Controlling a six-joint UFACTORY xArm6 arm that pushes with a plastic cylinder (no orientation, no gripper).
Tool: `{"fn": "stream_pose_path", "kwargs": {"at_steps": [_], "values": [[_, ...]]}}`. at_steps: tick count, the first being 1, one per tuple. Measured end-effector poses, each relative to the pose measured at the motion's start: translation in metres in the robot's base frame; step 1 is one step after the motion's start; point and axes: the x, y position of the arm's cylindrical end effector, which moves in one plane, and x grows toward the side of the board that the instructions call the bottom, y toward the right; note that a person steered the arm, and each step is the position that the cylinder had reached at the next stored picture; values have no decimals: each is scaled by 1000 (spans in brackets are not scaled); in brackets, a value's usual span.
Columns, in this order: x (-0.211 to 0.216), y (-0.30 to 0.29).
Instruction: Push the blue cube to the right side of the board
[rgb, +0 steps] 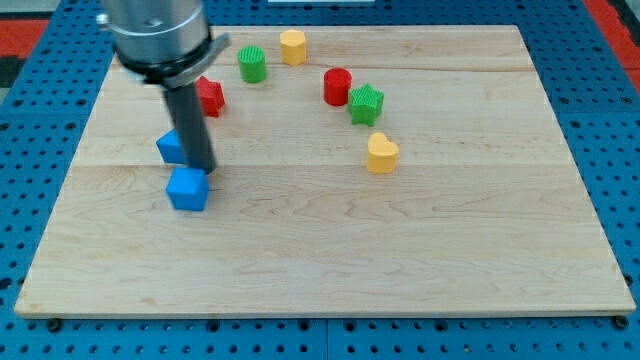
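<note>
A blue cube (187, 189) lies on the wooden board (400, 260) at the view's left. My tip (203, 169) is at the cube's upper right edge, touching or nearly touching it. A second blue block (170, 147) sits just above the cube, partly hidden behind the rod; its shape is unclear.
A red block (210, 96) sits behind the rod. A green cylinder (252, 64) and a yellow block (293, 46) are near the view's top. A red cylinder (338, 86), a green star block (366, 104) and a yellow heart (381, 153) lie right of centre.
</note>
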Motion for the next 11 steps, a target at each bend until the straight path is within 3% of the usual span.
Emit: {"fn": "stream_pose_path", "kwargs": {"at_steps": [2, 3, 5, 11], "values": [[61, -51], [59, -9], [34, -14], [46, 279]]}}
